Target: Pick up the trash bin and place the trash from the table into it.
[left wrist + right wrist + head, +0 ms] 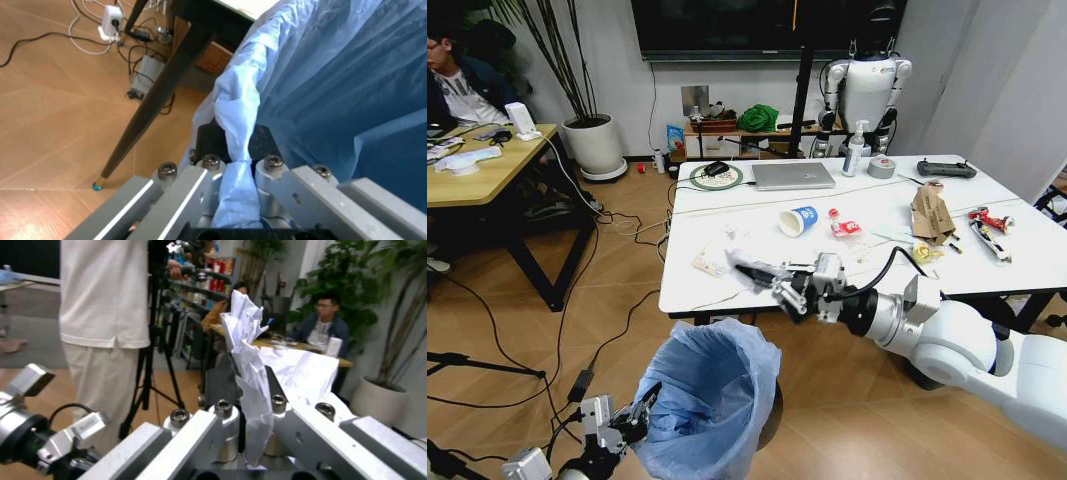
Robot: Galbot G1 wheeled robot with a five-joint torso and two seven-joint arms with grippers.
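Now the trash bin (712, 395) with its light-blue bag hangs in front of the near edge of the table (1027, 255), below its top, toward the table's left end. The left gripper (639, 410) holds it at the rim; in the left wrist view the fingers (277, 175) are closed on a bunched fold of the blue bag (240, 125). The right gripper (749, 268) reaches over the near left part of the table, just above the bin, and its fingers are pinched on a crumpled white wrapper (250, 355).

More trash lies on the white top: a blue-white paper cup (799, 219) on its side, a red-white snack pack (845, 227) beside it, torn brown cardboard (931, 212) further right, and a yellow scrap (924, 252) near the arm's black cable. A flat packet (708, 263) lies at the near left edge, close to the gripper. Behind them are a silver laptop (792, 175), a spray bottle (855, 150) and a grey tape roll (881, 167).

The bottom of the bin is cut off by the picture's edge, and the right arm hides part of the table's front edge.

The floor is brown wood with black cables across it. A wooden desk (487, 175) stands at the left and a white plant pot (594, 145) by the wall.
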